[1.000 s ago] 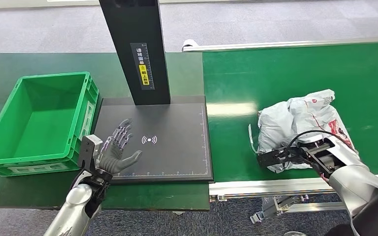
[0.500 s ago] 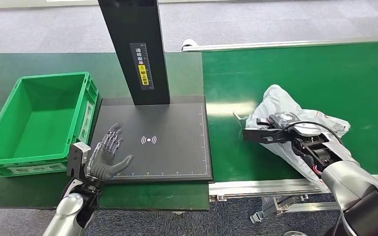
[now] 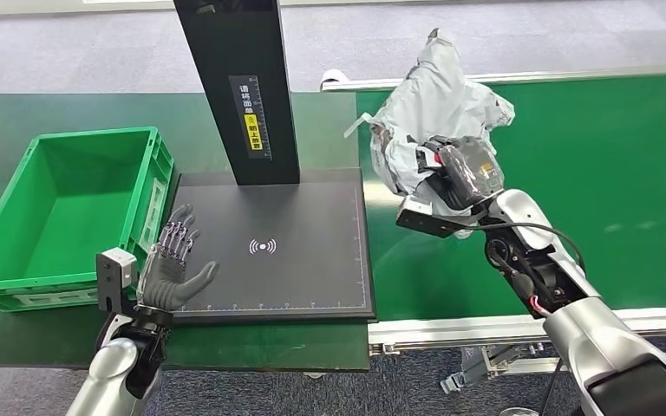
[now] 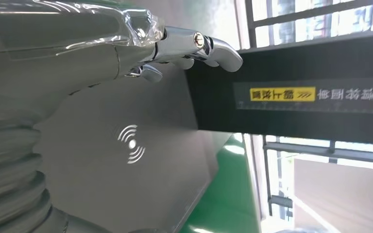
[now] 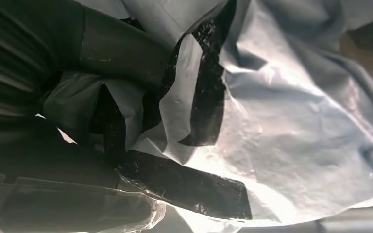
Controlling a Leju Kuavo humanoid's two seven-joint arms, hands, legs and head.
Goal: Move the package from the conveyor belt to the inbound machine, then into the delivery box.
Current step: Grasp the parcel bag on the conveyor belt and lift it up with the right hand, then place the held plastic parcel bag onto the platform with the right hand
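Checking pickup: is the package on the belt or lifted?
Lifted: the right hand grips the package and holds it up above the belt.

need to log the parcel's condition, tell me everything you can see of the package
The package is a soft, crumpled pale-grey plastic mailer bag with black tape strips and a loose flap at its edge. The right hand grips its lower part and holds it upright in the air above the green conveyor belt, near the black inbound machine.
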